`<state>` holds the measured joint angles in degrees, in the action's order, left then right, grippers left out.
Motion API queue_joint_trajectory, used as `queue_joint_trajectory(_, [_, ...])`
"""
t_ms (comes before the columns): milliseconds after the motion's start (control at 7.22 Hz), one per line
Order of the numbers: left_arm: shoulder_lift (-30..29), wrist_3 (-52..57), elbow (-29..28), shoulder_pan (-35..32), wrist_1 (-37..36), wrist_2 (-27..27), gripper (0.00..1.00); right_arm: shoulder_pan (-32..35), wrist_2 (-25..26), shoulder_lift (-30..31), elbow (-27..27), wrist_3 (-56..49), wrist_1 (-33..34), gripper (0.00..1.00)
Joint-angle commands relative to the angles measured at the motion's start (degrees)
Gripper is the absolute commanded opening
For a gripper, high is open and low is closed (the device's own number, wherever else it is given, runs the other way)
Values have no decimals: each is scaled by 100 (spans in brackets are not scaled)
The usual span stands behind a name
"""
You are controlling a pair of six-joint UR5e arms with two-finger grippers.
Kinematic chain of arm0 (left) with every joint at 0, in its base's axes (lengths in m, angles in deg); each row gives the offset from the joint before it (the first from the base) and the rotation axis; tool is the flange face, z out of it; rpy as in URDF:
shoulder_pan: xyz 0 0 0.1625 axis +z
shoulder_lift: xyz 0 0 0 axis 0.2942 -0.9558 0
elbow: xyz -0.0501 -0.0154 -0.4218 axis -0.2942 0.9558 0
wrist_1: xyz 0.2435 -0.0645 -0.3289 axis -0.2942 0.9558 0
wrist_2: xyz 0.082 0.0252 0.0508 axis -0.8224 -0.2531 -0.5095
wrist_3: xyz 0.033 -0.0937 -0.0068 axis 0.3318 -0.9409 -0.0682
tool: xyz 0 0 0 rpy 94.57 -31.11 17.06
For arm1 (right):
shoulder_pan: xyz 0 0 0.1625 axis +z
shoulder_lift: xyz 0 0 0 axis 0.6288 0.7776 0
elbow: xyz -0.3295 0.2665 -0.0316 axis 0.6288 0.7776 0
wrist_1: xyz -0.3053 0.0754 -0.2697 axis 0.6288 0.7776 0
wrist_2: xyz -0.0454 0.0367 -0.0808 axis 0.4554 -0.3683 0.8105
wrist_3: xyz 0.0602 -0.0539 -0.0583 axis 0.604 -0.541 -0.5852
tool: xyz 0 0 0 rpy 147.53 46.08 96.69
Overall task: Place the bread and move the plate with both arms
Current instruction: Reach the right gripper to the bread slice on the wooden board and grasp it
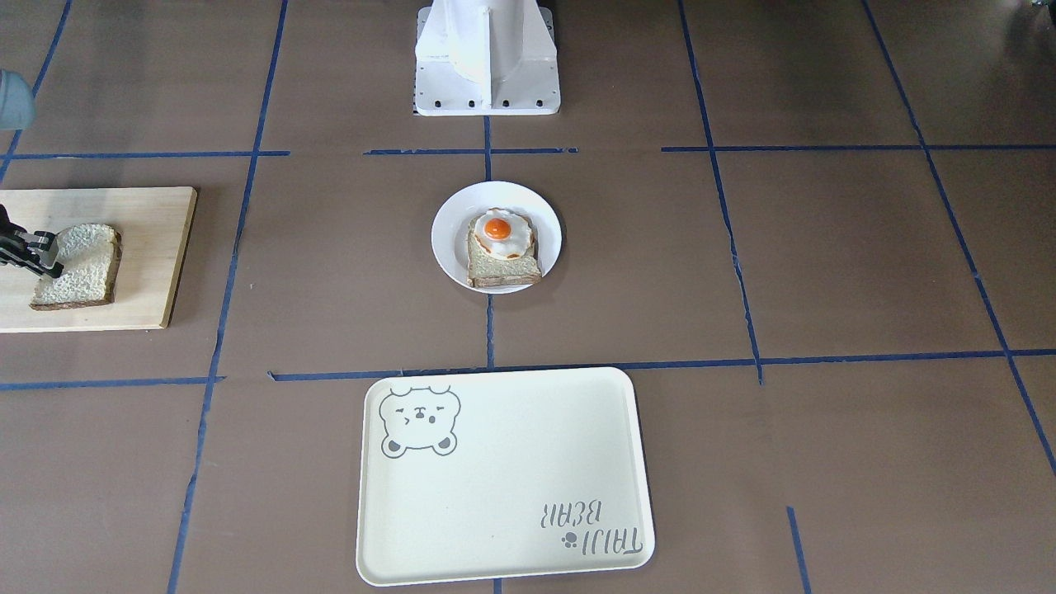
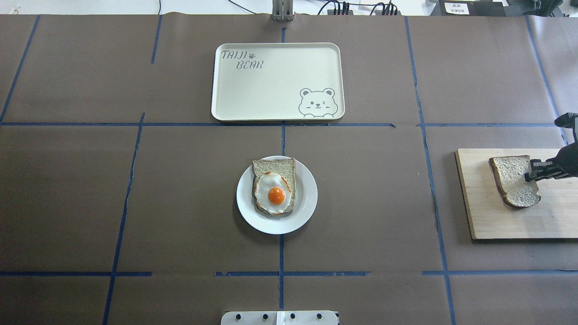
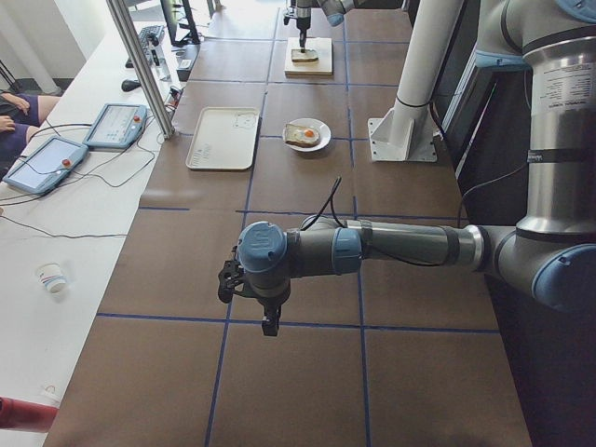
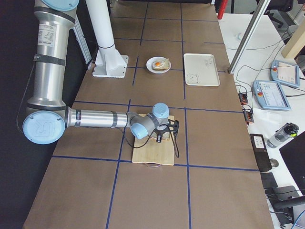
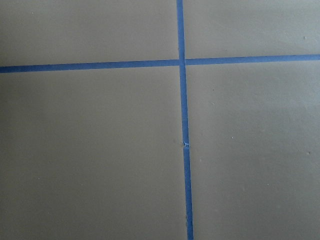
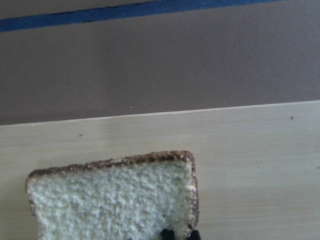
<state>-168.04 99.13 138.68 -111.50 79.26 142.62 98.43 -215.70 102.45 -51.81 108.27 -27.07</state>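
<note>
The bread (image 2: 512, 178) is a plain slice that lies on a wooden board (image 2: 496, 221) at the table's right. My right gripper (image 2: 532, 173) stands over its right edge, and its fingers close on that edge. The right wrist view shows the bread (image 6: 115, 205) with dark fingertips (image 6: 166, 233) at its crust. The plate (image 2: 307, 203) sits mid-table and holds another slice topped with a fried egg (image 2: 275, 192). My left gripper (image 3: 251, 307) hangs over bare table far to the left; I cannot tell if it is open or shut.
A cream tray (image 2: 271, 90) with a bear drawing lies beyond the plate, on the far side of a blue tape line. The white pedestal base (image 1: 487, 58) stands at the robot's side. Blue tape lines cross the brown table cover (image 5: 100, 150).
</note>
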Motion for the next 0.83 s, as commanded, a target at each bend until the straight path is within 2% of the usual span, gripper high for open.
queue_joint_trajectory(0, [-14, -3, 12, 0, 0, 0, 100, 3, -10, -10, -42, -1, -1, 0])
queue_joint_trajectory(554, [-31, -12, 12, 0, 0, 0, 100, 213, -115, 60, -770, -10, -10, 0])
queue_joint_trajectory(693, [-31, -12, 12, 0, 0, 0, 100, 345, -341, 60, -902, -1, -10, 0])
